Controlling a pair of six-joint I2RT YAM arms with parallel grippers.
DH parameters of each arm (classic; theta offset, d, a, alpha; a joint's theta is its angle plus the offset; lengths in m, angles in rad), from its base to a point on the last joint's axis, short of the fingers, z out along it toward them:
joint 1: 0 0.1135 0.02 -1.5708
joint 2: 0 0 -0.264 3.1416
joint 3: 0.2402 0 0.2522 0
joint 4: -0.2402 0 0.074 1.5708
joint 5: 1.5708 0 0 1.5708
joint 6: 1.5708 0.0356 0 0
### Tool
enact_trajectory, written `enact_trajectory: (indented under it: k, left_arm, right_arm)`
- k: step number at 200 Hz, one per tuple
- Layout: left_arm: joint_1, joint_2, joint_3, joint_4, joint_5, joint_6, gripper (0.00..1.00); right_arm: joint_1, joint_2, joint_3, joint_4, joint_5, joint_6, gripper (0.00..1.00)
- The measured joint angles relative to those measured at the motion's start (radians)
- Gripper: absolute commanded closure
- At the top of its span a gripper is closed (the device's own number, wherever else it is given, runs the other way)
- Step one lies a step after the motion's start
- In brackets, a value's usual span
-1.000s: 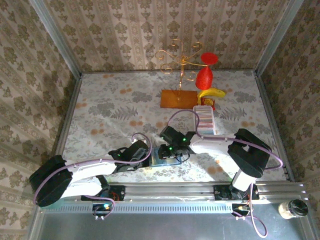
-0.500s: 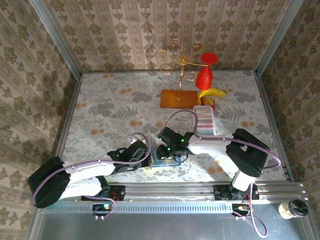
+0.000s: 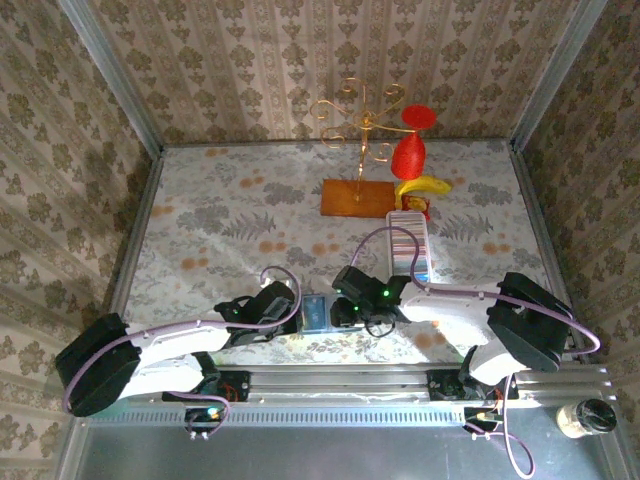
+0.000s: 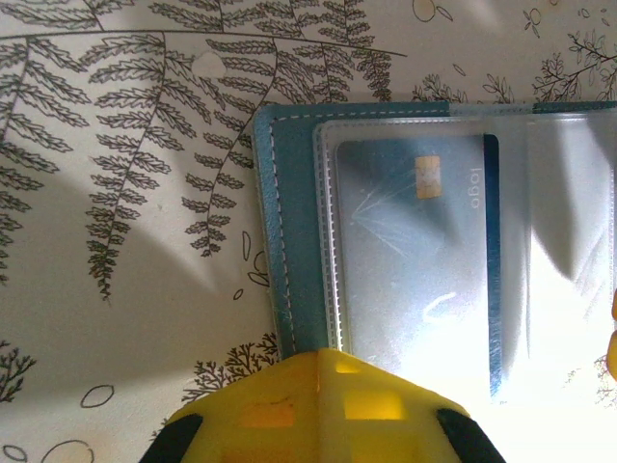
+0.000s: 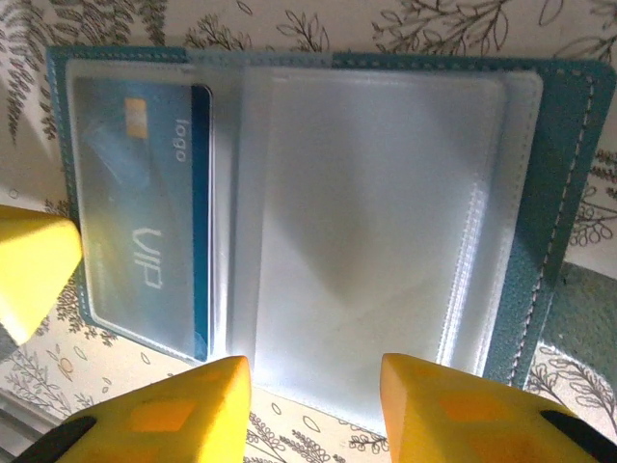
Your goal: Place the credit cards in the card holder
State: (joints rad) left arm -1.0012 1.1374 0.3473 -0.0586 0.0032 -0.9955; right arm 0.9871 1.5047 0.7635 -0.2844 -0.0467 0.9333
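The teal card holder (image 3: pixel 317 313) lies open on the flowered tablecloth near the front edge, between my two grippers. One blue credit card (image 5: pixel 145 212) marked "VIP" sits inside its left clear sleeve (image 4: pixel 415 241); the other sleeves (image 5: pixel 366 212) look empty. My left gripper (image 4: pixel 337 365) is shut, and its tip rests over the holder's teal border (image 4: pixel 289 241). My right gripper (image 5: pixel 313 381) stands open at the holder's near edge with nothing between its fingers. More credit cards (image 3: pixel 409 240) stand stacked in a long white tray further back on the right.
A gold wire stand on a wooden base (image 3: pixel 355 195), a red object (image 3: pixel 408 155) and a yellow banana (image 3: pixel 422 186) stand at the back. Patterned walls close in the table on three sides. A cup (image 3: pixel 585 417) sits off the table, front right.
My right arm has pulled back to the right, and its jaws have opened wider. More of the holder is uncovered. The left arm has not moved.
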Motion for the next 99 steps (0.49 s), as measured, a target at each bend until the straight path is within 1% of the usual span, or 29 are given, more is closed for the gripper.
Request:
enact_trajectory:
  k: [71, 99]
  left_arm:
    - [0.000, 0.014, 0.000, 0.008, 0.000, 0.000, 0.97]
    - [0.000, 0.021, 0.000, 0.018, 0.000, 0.000, 0.97]
  right_arm:
    - [0.013, 0.007, -0.007, -0.011, 0.042, 0.023, 0.59]
    - [0.017, 0.029, -0.002, -0.010, 0.043, 0.028, 0.54]
